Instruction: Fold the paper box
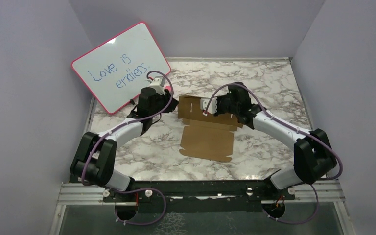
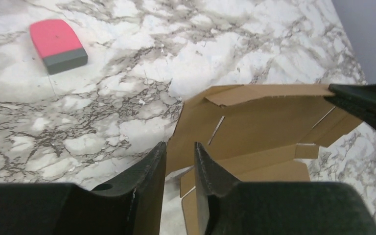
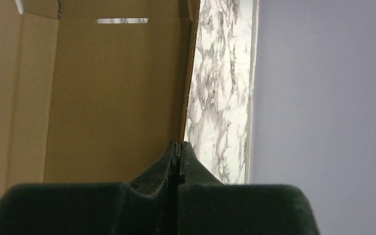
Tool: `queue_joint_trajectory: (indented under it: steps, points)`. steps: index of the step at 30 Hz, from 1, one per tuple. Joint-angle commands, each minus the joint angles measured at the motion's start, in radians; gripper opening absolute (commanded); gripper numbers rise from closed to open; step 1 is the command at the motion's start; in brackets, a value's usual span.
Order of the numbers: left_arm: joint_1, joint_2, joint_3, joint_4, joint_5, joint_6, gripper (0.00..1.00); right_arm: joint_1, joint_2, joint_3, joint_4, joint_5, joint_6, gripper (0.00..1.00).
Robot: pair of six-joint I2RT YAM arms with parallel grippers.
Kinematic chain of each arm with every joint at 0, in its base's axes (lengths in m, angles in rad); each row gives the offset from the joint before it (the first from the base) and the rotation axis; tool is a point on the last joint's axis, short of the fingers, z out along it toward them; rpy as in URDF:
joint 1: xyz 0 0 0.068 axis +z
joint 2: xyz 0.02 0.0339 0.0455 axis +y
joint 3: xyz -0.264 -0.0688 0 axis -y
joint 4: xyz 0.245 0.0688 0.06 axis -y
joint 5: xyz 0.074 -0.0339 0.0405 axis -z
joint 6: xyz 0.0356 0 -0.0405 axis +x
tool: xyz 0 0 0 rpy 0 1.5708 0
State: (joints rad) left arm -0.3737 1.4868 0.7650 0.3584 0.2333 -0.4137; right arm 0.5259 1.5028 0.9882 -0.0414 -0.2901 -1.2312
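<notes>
The paper box (image 1: 206, 139) is a brown die-cut cardboard sheet lying mid-table, with its far panel (image 1: 192, 108) lifted upright. My right gripper (image 1: 207, 109) is shut on the top edge of that raised panel; in the right wrist view the panel edge (image 3: 127, 88) runs straight into the closed tips (image 3: 179, 143). My left gripper (image 1: 172, 100) is at the panel's left edge. Its jaws (image 2: 180, 148) stand a narrow gap apart, with the cardboard (image 2: 254, 125) just beyond the tips and not clamped. The right gripper's dark finger (image 2: 367, 100) shows at the panel's far corner.
A pink-rimmed whiteboard (image 1: 120, 66) with blue writing leans at the back left, close behind the left arm. A pink and grey eraser (image 2: 58, 45) lies on the marble table beyond the left gripper. Lilac walls close in three sides.
</notes>
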Motion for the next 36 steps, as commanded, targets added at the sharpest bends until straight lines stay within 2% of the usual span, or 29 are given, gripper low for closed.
queue_joint_trajectory:
  steps: [1, 5, 12, 23, 30, 36]
  points:
    - [0.001, -0.142, -0.017, 0.064, -0.086, -0.045, 0.3, 0.027, -0.078, -0.091, 0.139, 0.059, -0.032, 0.03]
    - [0.001, -0.192, -0.008, 0.065, -0.083, -0.062, 0.32, 0.055, -0.089, -0.142, 0.173, 0.093, -0.023, 0.03]
    - [-0.022, -0.16, 0.001, 0.064, -0.039, -0.105, 0.31, 0.108, -0.079, -0.219, 0.295, 0.158, -0.013, 0.03]
    - [-0.038, -0.096, 0.016, 0.063, -0.03, -0.083, 0.22, 0.178, -0.104, -0.316, 0.428, 0.268, -0.045, 0.03]
    - [-0.039, -0.029, 0.059, 0.063, -0.026, -0.069, 0.2, 0.178, -0.06, -0.286, 0.507, 0.285, -0.093, 0.03]
    - [-0.038, -0.019, 0.092, 0.063, -0.07, -0.034, 0.19, 0.179, 0.019, -0.273, 0.675, 0.325, -0.179, 0.02]
